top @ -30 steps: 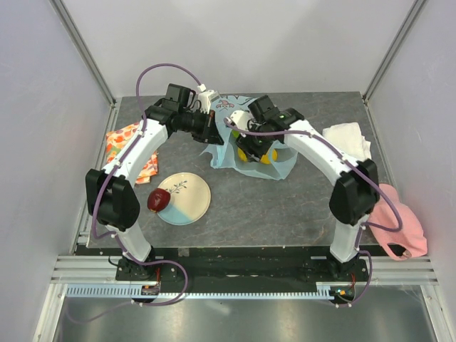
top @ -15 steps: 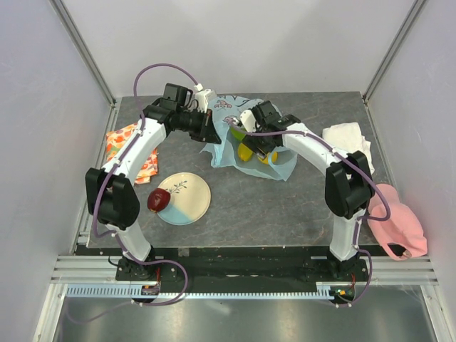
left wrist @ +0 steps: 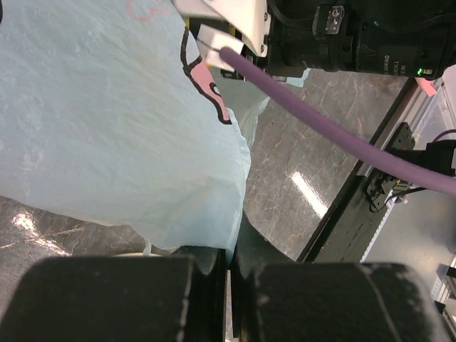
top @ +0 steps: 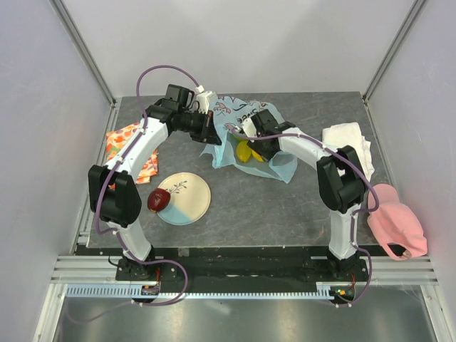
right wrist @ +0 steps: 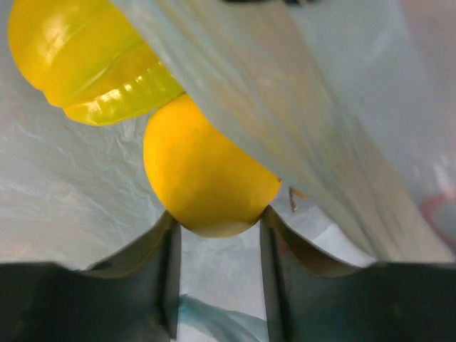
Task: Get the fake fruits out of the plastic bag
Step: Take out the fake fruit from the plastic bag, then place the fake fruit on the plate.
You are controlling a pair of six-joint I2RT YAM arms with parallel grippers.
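- The plastic bag (top: 283, 168) is seen at the far middle of the table (top: 285, 206), toward 12 o'clock in the top view.
- The left gripper (left wrist: 229, 260) is clenched tight on a thin edge of the plastic bag. In the left wrist view the bag is spread out from the fingers toward 11 o'clock.
- A purple cable (left wrist: 320, 128) is seen crossing that view from 12 o'clock to 3 o'clock.
- The right gripper (right wrist: 218, 221) is pushed inside the plastic bag. Bag skin is draped over it from 12 o'clock to 4 o'clock.
- A lemon (right wrist: 203, 164) is seen right at the tips of the right gripper, and it is touched by both tips.
- The jaws are held part way apart. It cannot be told if the lemon is squeezed or only touched.
- A yellow-green fruit (right wrist: 85, 57) is pressed against the lemon at its 11 o'clock side, also inside the bag.
- A dark red apple (top: 158, 200) is laid on the 9 o'clock rim of the plate (top: 189, 203), outside the bag.
- The plate is found at 7 o'clock from the bag, well apart from it.
- An orange-red cloth (top: 122, 137) is seen at 9 o'clock from the bag.
- A white towel (top: 345, 137) is seen at 3 o'clock from the bag.
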